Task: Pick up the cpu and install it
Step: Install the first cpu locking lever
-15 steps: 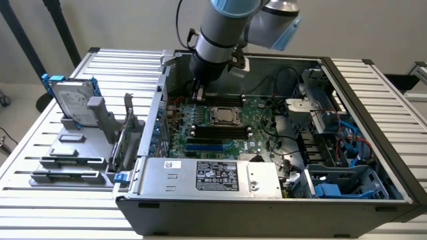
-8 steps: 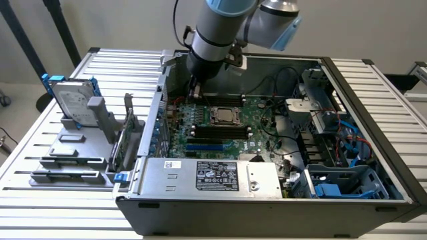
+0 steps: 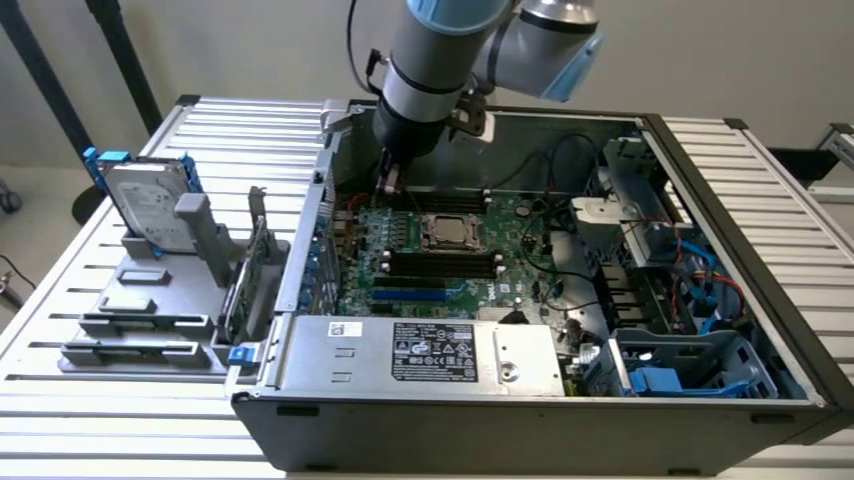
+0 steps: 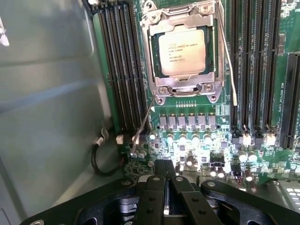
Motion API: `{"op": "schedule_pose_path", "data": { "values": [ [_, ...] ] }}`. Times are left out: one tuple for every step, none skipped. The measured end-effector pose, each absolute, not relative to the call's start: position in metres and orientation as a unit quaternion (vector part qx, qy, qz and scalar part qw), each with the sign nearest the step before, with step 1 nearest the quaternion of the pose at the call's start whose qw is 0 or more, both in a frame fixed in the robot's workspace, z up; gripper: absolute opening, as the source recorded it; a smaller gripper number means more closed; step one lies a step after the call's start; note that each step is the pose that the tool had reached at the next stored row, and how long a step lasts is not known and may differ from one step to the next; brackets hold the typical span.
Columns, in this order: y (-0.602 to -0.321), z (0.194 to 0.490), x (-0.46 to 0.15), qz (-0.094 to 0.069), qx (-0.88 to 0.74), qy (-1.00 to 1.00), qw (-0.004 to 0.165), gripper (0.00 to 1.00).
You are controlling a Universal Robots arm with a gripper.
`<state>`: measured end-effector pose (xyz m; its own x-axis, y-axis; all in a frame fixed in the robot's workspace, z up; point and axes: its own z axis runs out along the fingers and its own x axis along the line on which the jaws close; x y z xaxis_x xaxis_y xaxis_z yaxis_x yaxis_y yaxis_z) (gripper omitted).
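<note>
Inside the dark metal-framed socket (image 4: 151, 21) on the green motherboard (image 4: 262, 154), you find the small square silver-topped cpu (image 4: 182, 50) seated flat. Black gripper (image 4: 164, 165) hovers nearby, fingers pressed together, empty. Judged light, rigid, fragile: grip opposite edges.

A silvery ribbed aluminium table (image 3: 80, 330) of long parallel slats spreads across the lower ground. Behind the table rises a plain off-white wall (image 3: 721, 50), softly and evenly lit, with no hard shadows. Past the table's edge at the exterior view's left, two slanted black poles (image 3: 43, 85) cross the wall, and a pale smooth floor (image 3: 38, 235) lies beside the table.
</note>
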<state>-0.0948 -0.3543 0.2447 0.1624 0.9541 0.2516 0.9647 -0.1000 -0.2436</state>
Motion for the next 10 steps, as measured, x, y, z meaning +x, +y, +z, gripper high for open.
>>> {"op": "schedule_pose_path", "data": {
  "values": [
    [-0.3543,0.2447,-0.0948,-0.016,-0.746,-0.642,0.177,0.11],
    [-0.3543,0.2447,-0.0948,-0.018,-0.750,-0.637,0.178,0.11],
    [-0.3543,0.2447,-0.0948,-0.019,-0.754,-0.632,0.178,0.11],
    [-0.3543,0.2447,-0.0948,-0.021,-0.758,-0.627,0.178,0.11],
    [-0.3543,0.2447,-0.0948,-0.022,-0.762,-0.623,0.179,0.11],
    [-0.3543,0.2448,-0.0948,-0.024,-0.765,-0.618,0.179,0.11],
    [-0.3543,0.2448,-0.0948,-0.026,-0.768,-0.614,0.180,0.11],
    [-0.3543,0.2448,-0.0948,-0.027,-0.771,-0.610,0.180,0.11],
    [-0.3543,0.2449,-0.0948,-0.029,-0.773,-0.607,0.182,0.11],
    [-0.3543,0.2450,-0.0948,-0.032,-0.775,-0.604,0.183,0.11]
  ]
}}
